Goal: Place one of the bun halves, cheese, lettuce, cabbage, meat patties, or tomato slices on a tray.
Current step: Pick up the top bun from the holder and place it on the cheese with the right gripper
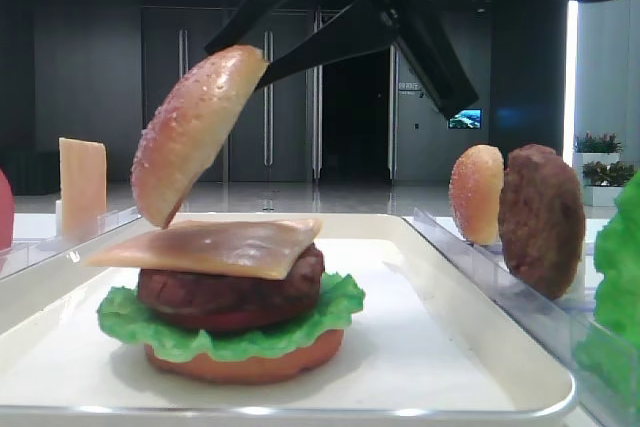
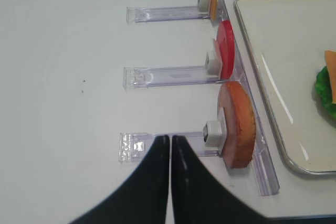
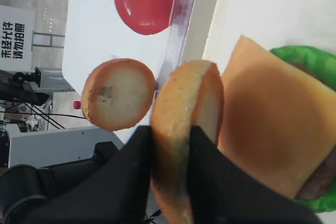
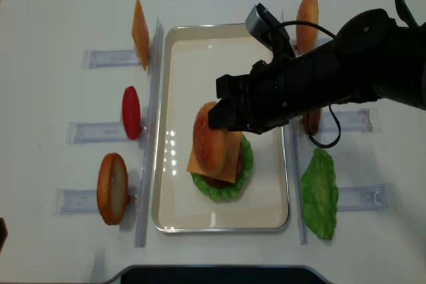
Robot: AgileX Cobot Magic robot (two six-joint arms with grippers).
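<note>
Two grippers, left to right: the left gripper [image 2: 170,145] sits clenched and empty over the table beside a clear rack [image 2: 173,145], while the right gripper [image 3: 170,145] pinches the sesame bun top [image 1: 195,127], tilted on edge just above the cheese [image 1: 215,245] on the tray [image 1: 440,347].

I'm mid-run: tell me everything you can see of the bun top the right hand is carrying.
The bun top is a domed, glossy golden-brown half with pale sesame seeds on its crust and a paler flat cut face. The right hand is shut on it, black fingers pressing the crust and the cut face. It hangs tilted steeply, nearly on edge, over the cheese topping the burger stack on the tray. Its lower edge sits very close to the cheese; contact cannot be confirmed.
</note>
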